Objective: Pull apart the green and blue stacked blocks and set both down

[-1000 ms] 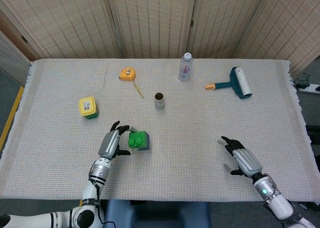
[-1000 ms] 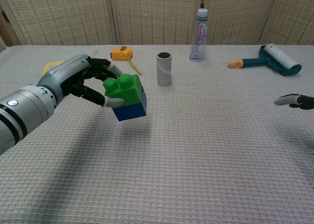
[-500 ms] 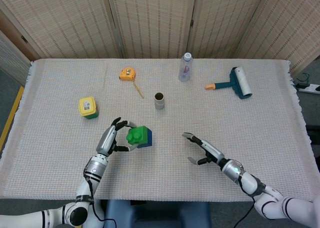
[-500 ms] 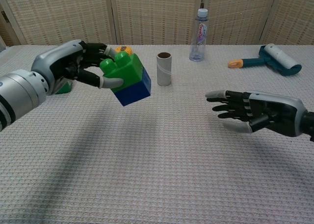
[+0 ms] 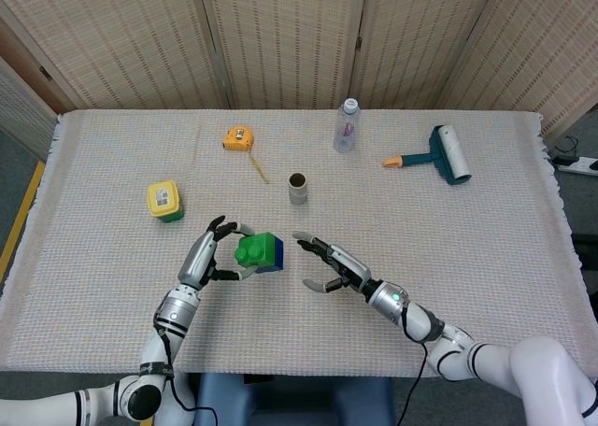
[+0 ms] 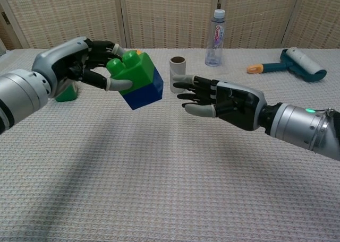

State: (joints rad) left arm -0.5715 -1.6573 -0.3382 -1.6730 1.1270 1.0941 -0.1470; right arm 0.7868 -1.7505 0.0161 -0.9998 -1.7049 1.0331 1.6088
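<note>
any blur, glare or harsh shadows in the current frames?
Head view: sharp, even light; only faint shadows by the bottle and cardboard tube. Chest view: soft broad shadows on the cloth under the left hand and stacked blocks; right hand sharp; no glare, no motion blur.

A: The stacked blocks — bright green block [image 6: 130, 67] on top, deep blue block [image 6: 144, 93] under it. Both hands are silver-grey with black fingers, the left hand [image 6: 79, 66] and the right hand [image 6: 226, 99] alike.

B: Table cloth [image 5: 486, 248] is pale beige with a fine woven texture. There's an orange-yellow tape measure [image 5: 237, 138], a yellow-lidded green tub [image 5: 164, 201], a clear bottle [image 5: 346, 125] with a pinkish label, a grey cardboard tube [image 5: 297, 189] — and a teal lint roller [image 5: 439, 154] with a white roll and orange tip.
</note>
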